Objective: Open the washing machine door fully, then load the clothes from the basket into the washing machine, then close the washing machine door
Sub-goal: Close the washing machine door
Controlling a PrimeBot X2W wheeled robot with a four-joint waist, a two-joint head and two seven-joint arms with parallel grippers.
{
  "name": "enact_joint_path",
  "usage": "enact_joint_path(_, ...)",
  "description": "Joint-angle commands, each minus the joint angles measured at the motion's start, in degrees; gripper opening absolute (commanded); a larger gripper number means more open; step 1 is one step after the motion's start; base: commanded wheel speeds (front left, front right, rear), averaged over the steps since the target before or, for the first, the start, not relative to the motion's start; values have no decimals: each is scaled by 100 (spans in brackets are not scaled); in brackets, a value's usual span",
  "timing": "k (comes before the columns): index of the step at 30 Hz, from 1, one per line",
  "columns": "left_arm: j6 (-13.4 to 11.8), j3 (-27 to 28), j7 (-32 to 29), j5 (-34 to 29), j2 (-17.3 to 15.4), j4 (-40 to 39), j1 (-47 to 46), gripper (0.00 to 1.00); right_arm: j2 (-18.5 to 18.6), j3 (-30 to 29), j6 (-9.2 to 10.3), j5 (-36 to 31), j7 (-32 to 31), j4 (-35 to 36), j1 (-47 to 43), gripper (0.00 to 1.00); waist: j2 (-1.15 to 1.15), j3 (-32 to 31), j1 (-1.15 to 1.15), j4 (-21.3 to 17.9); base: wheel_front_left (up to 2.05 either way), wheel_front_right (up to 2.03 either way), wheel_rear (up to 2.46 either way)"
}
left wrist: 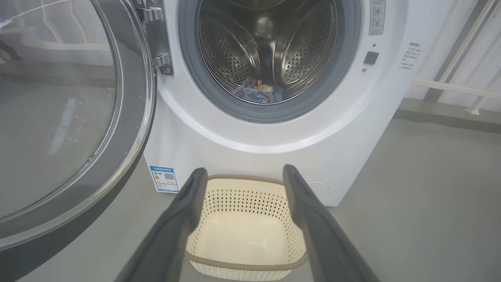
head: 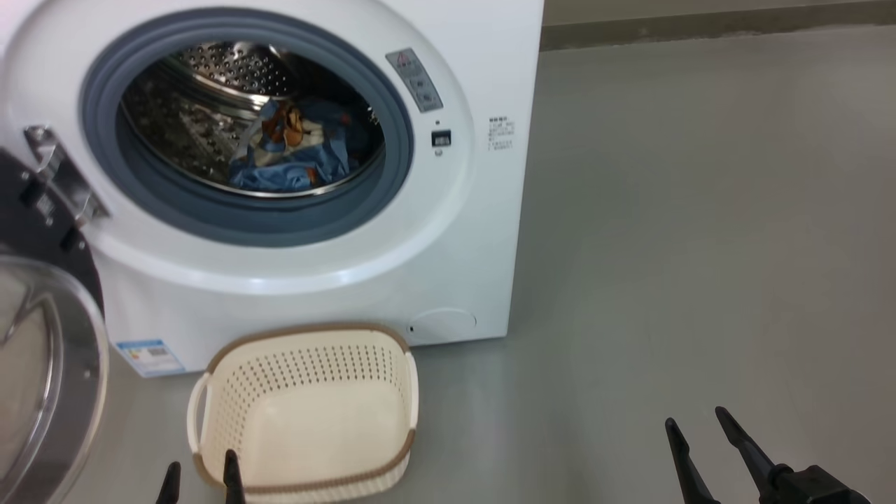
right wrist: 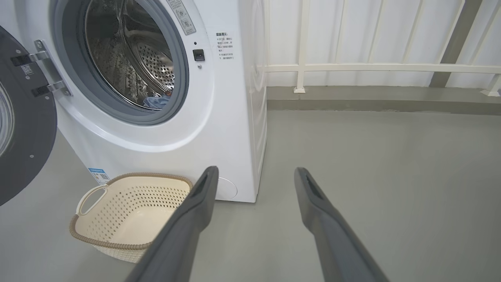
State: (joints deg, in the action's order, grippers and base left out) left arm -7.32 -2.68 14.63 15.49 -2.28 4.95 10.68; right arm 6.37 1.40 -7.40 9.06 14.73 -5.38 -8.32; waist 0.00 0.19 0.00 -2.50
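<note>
Light blue clothes [head: 290,150] with orange-brown and cream patches, bunched low in the steel drum [head: 231,70] of the washing machine [head: 336,294], toward its near lip and behind the grey-blue gasket [head: 105,140]. White boxy front at the far left of the scene, with a blue label [head: 149,355] at the lower left corner and a small round hatch [head: 442,325] at the lower right. Round door [head: 42,392] wide open to the left on a metal hinge [head: 59,175], black rim around bulging clear glass, lower edge low over the floor. Cream perforated basket [head: 308,371] with a brown braided rim on the floor just in front of the machine, below the drum mouth, bare bottom showing. Near the door's edge on its left, yet apart from it.

Open grey floor [head: 700,210] to the right of machine and basket, running far back to a low kerb and a white railing [right wrist: 375,67].

At the near left, the left gripper [head: 201,483] with fingers spread wide, tips by the basket's near rim in the head view. Holds nothing — touching the rim or not, cannot tell. At the near right, the right gripper [head: 696,420] over bare floor, well apart from basket and machine, fingers just as wide, gripping nothing.
</note>
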Motion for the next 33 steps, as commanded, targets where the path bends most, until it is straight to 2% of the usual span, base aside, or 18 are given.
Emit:
enact_joint_path(1, -24, 167, 37, -1, -60, -178, -100, 100, 78, 125, -9, -45, 27, 134, 114, 100, 0, 4, 0, 5, -206, 206, 0)
enact_joint_path(9, -26, 196, 37, -56, -60, -176, -93, 100, 77, 151, -9, -31, 27, 124, 125, 100, 0, 6, 0, 24, -145, 145, 0)
enact_joint_path(18, -24, 183, 37, -59, -60, -174, -110, 100, 75, 138, -9, -41, 27, 135, 119, 100, 0, 13, 0, 121, -33, 33, 0)
enact_joint_path(33, -28, 241, 37, -130, -60, -295, -103, 100, 159, 241, -9, -62, 27, 177, 298, 100, 0, 26, 0, 901, 0, 0, 0)
